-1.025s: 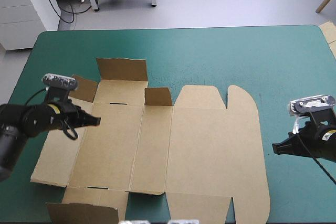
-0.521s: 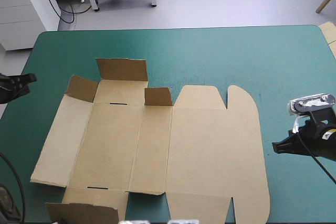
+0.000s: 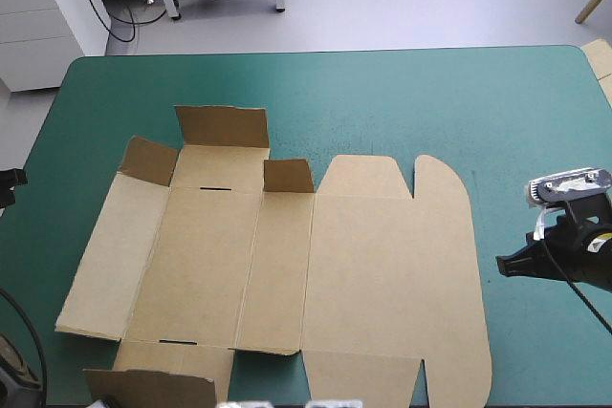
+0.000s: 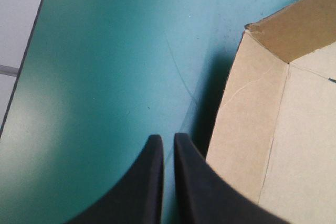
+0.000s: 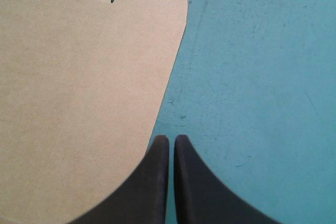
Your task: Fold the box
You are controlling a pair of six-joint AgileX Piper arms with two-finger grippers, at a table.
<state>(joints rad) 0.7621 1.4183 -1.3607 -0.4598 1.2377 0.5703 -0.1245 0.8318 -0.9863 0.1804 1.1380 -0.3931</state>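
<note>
The box (image 3: 287, 265) lay flat and unfolded mid-table (image 3: 382, 93), long axis running from left edge to right edge, with just a few small flaps up at its far-left end. Both sets of jaws were pinched together on nothing. The right gripper (image 5: 171, 139) pointed at the rounded lid edge, just beside it. The left gripper (image 4: 168, 138) sat out by the left edge, so right looked nearer.

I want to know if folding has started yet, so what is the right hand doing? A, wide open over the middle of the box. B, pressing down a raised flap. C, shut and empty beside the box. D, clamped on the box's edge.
C: the right hand is shut with nothing in it, its tip over the teal-green cover just off the rounded edge of the box.
</note>
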